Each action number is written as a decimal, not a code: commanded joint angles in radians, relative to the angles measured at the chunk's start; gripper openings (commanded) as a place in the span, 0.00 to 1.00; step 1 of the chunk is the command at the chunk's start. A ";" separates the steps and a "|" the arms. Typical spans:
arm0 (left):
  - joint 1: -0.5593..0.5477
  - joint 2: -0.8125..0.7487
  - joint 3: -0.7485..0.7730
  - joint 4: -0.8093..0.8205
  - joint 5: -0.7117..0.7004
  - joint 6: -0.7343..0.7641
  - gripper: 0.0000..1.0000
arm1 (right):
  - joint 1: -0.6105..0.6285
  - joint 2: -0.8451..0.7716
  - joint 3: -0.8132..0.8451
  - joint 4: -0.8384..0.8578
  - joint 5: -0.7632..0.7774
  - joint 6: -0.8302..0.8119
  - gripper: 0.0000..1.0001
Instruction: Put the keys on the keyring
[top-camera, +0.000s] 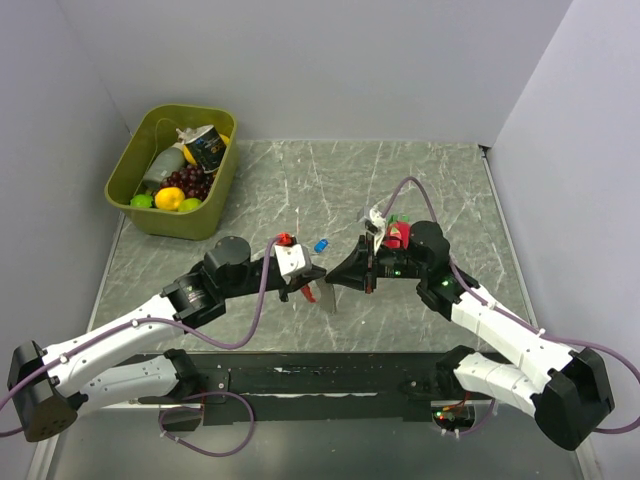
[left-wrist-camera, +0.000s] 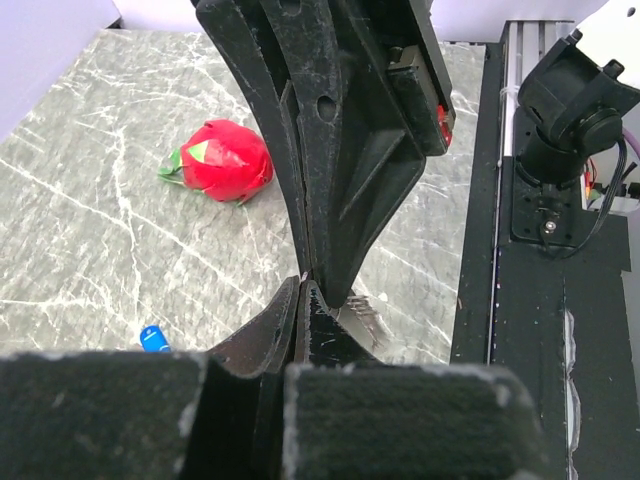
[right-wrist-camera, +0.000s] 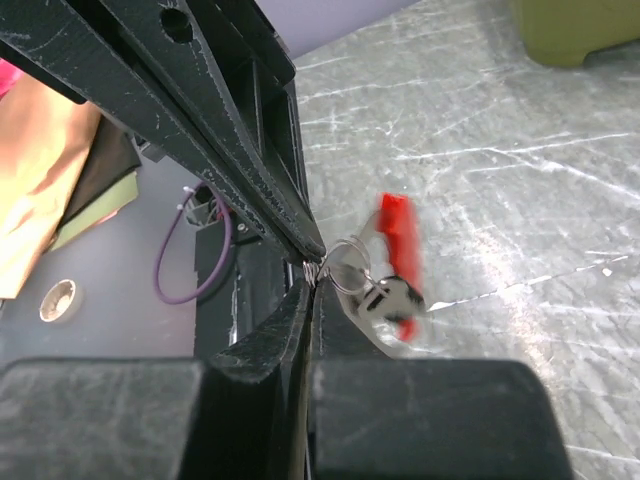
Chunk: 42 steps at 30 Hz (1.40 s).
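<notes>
The keyring hangs between the two gripper tips in the right wrist view: silvery rings (right-wrist-camera: 347, 266) with a blurred red clip (right-wrist-camera: 400, 245) dangling beyond them. A silver key (left-wrist-camera: 362, 322) hangs from the rings beside the fingers, also seen from above (top-camera: 326, 296). My left gripper (top-camera: 308, 283) is shut, its tip pinching the rings. My right gripper (right-wrist-camera: 313, 283) is shut on the ring coil, tip to tip with the left. A tiny blue cylinder (top-camera: 321, 244) lies loose on the marble, just behind the grippers, and shows low in the left wrist view (left-wrist-camera: 153, 338).
A round red toy fruit with a green top (left-wrist-camera: 220, 160) lies on the table next to the right wrist (top-camera: 398, 236). An olive bin (top-camera: 135, 165) of toy food stands at the far left. A black rail (top-camera: 320, 380) runs along the near edge.
</notes>
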 joint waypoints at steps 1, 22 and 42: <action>-0.007 -0.018 0.017 0.054 0.044 0.002 0.01 | 0.005 0.000 0.052 0.049 0.017 0.006 0.00; 0.307 -0.202 -0.085 0.300 0.471 -0.422 0.77 | -0.006 -0.187 -0.082 0.266 -0.203 -0.166 0.00; 0.307 -0.126 -0.072 0.320 0.638 -0.386 0.73 | -0.004 -0.406 -0.126 -0.061 -0.599 -0.841 0.00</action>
